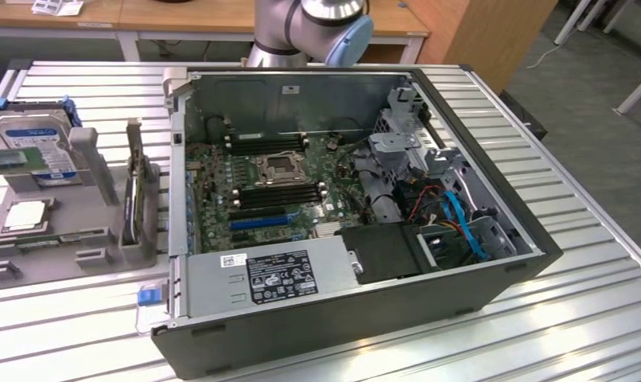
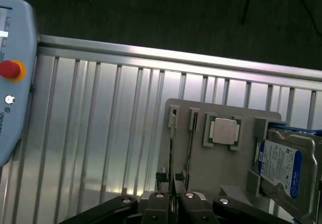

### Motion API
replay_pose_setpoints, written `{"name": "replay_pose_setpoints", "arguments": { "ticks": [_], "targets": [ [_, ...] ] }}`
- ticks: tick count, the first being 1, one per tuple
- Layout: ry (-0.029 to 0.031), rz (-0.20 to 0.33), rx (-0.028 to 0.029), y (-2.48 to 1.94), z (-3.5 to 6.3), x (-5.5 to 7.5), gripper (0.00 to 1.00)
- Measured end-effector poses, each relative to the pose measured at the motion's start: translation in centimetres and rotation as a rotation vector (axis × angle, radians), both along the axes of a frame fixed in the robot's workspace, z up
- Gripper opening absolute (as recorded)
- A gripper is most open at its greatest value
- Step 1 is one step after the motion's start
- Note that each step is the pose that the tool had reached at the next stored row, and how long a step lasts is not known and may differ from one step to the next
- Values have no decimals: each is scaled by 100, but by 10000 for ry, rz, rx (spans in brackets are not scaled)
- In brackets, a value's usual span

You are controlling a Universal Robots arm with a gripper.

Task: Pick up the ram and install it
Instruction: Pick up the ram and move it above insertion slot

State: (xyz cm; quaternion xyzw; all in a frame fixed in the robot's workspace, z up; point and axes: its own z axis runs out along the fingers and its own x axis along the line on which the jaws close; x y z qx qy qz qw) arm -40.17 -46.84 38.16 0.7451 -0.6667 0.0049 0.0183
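The ram (image 1: pixel 130 205) is held in my gripper above the grey parts holder (image 1: pixel 56 239), at the exterior view's left of the open computer case (image 1: pixel 352 207). From the wrist camera I look straight down on it, so the ram (image 2: pixel 171 151) shows as a thin dark line above the holder (image 2: pixel 196 173). My gripper (image 2: pixel 173 206) hangs well above that end of the holder, its fingers closed on the ram. The motherboard's black memory slots (image 1: pixel 281 193) lie beside the processor socket.
On the holder sit a square silver-topped processor (image 2: pixel 224 131) and a hard drive (image 2: pixel 279 168) with a blue-white label. A teach pendant with a red button (image 2: pixel 10 69) lies on the slatted metal table (image 2: pixel 100 123). The arm's joint (image 1: pixel 315 24) rises behind the case.
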Motion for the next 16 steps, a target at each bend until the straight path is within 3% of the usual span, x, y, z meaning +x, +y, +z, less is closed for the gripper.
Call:
{"name": "replay_pose_setpoints", "arguments": {
  "ticks": [6,11,16],
  "targets": [
    [1,-4,-1,0,246,0,14],
    [1,-13,-1,1,249,36,14],
    [0,-12,0,0,248,165,14]
  ]
}}
